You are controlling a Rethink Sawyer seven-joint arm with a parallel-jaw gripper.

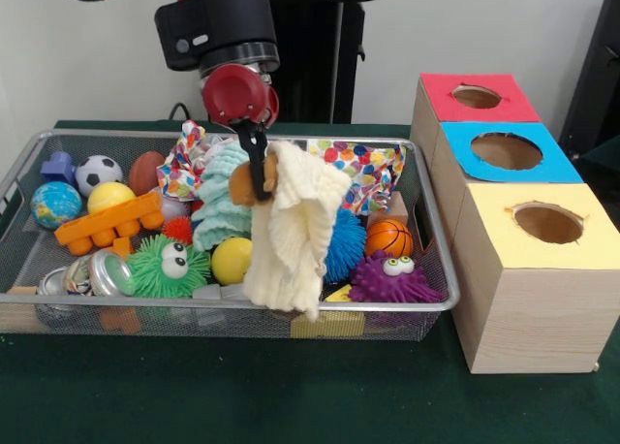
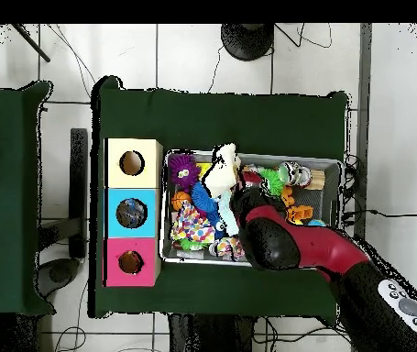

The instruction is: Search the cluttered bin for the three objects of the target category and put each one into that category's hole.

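Note:
The wire mesh bin (image 1: 438, 304) stands on the green table, full of toys. My gripper (image 1: 258, 179) hangs above the bin's middle, shut on a small tan-brown plush animal (image 1: 242, 186). The cream cloth (image 1: 294, 242) is caught with it and hangs down to the bin's front rim. No other plush animals show; they are hidden in the clutter. The red-topped box's hole (image 1: 476, 96) is at the far right, apart from the gripper. In the overhead view the arm covers the gripper, the cloth (image 2: 221, 174) shows over the bin (image 2: 340, 166), and the red box's hole (image 2: 131, 262) lies to its left.
The blue-topped hole (image 1: 506, 150) and the yellow-topped hole (image 1: 547, 222) sit nearer the camera beside the bin. The bin holds a green spiky ball (image 1: 170, 266), a purple spiky ball (image 1: 392, 280), a basketball (image 1: 388, 237), an orange brick (image 1: 108, 222), a soccer ball (image 1: 98, 172) and patterned cloth (image 1: 363, 173).

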